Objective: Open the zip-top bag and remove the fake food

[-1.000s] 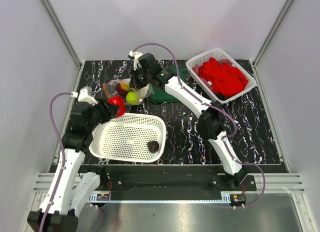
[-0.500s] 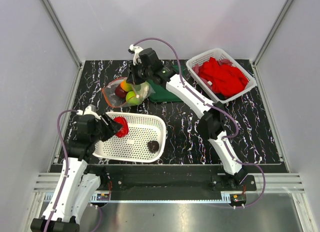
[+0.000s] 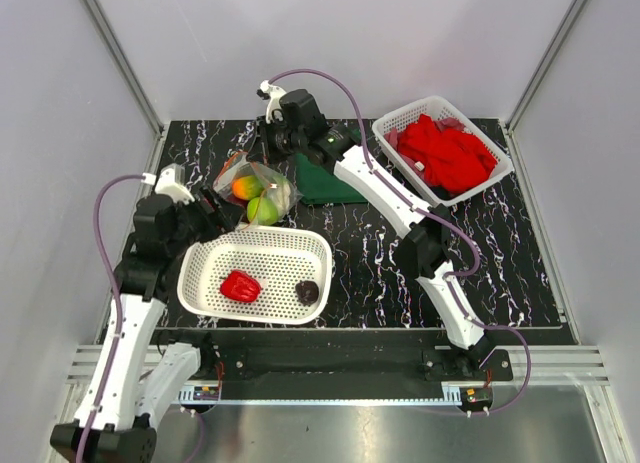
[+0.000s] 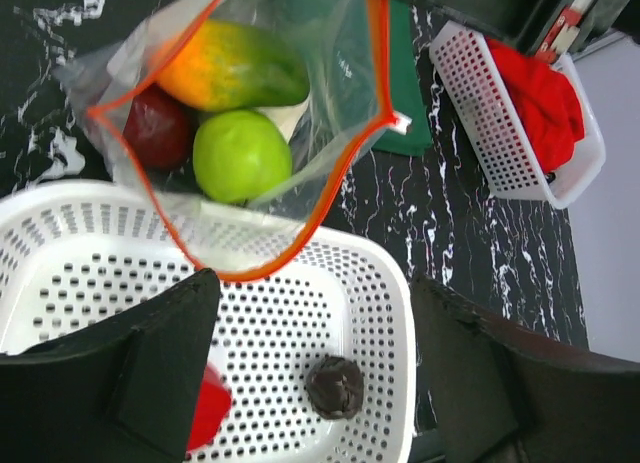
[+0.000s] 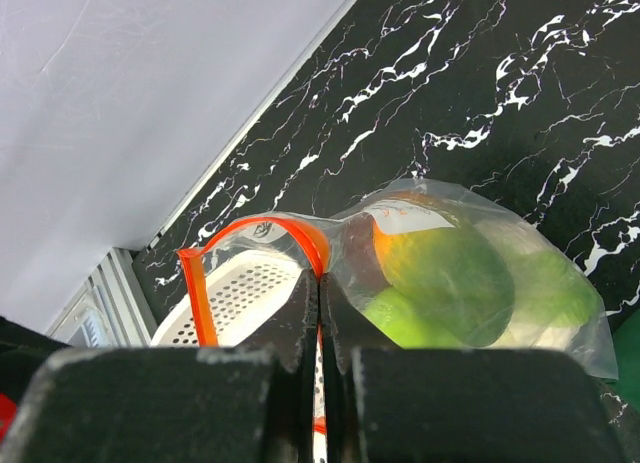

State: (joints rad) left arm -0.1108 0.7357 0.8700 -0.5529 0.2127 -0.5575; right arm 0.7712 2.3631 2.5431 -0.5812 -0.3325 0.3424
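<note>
the clear crinkly zip-top bag (image 3: 256,186) with its red-orange zip strip sits open-mouthed at the back left of the black marbled table (image 3: 500,245), just behind the white perforated basket (image 3: 322,245). it looks thin, limp and slippery, so it is best pinched on the stiffer zip rim, where the right gripper (image 5: 319,283) is clamped. the green plastic apple (image 4: 240,155) inside looks light, hard and smooth: take it across the middle. the left gripper (image 4: 310,323) stands wide apart, empty. a second ago it carried the red plastic pepper (image 3: 241,286), which now lies in the basket.
</note>
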